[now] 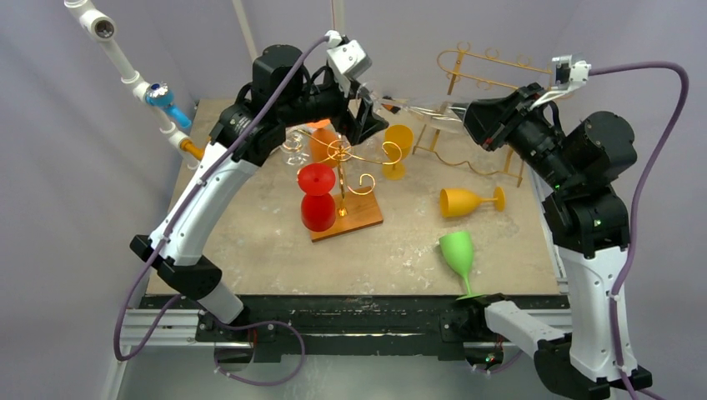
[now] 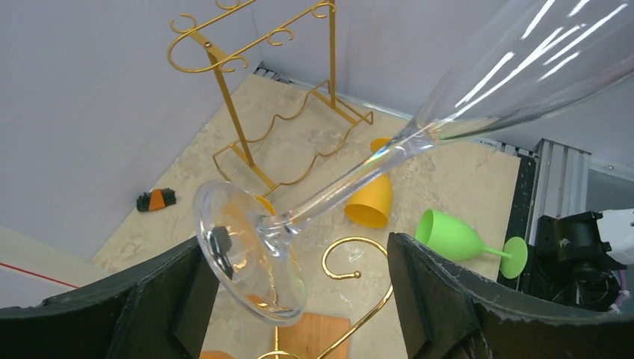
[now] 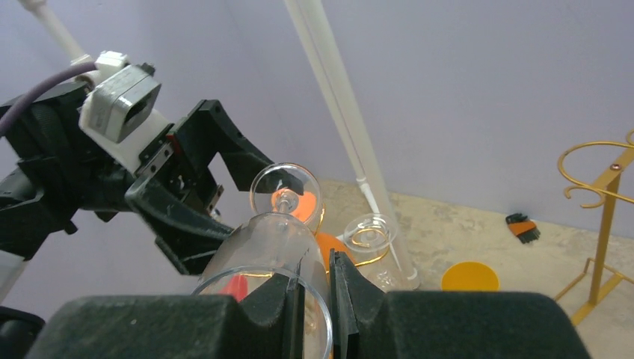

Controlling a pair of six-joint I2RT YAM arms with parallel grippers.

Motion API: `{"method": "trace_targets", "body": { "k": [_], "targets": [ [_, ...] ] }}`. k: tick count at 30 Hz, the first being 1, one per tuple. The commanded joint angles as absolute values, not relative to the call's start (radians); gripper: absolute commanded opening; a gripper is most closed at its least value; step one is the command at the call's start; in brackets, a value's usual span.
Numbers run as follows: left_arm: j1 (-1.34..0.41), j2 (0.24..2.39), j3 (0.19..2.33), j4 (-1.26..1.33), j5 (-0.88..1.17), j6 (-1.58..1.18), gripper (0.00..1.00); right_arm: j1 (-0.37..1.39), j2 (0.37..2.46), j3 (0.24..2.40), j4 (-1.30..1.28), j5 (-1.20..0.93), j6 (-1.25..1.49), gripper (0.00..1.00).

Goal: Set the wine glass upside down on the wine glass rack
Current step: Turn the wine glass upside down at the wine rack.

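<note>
"Two arms are up. Which one has the wine glass?"
"It's the right end effector, clenched on the bowl's rim. The glass lies sideways in the air above the desk."
"And the left end effector?"
"Spread wide, with a finger on either side of the foot, near the rack."
</note>
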State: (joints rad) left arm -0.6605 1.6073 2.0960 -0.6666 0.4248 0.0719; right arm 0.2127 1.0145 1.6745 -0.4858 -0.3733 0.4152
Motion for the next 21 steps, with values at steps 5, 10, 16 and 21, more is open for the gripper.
{"method": "trace_targets", "body": {
  "k": [5, 10, 16, 21],
  "targets": [
    [-0.577, 1.623, 2.121, -0.580, 0.518, -0.045, 0.48, 0.211, 0.946, 1.628, -0.304, -0.456, 0.460, 0.00],
    [-0.569, 1.615, 2.119, -0.583, 0.540, -0.040, 0.41, 0.211, 0.907, 1.566, -0.230, -0.473, 0.470, 0.00],
    [-0.567, 1.615, 2.139, -0.591, 0.565, -0.006, 0.00, 0.210, 0.907, 1.519, -0.190, -0.541, 0.491, 0.02],
    [-0.567, 1.582, 2.120, -0.584, 0.506, 0.204, 0.00, 0.210, 0.940, 1.543, -0.298, -0.575, 0.464, 0.38]
  ]
}}
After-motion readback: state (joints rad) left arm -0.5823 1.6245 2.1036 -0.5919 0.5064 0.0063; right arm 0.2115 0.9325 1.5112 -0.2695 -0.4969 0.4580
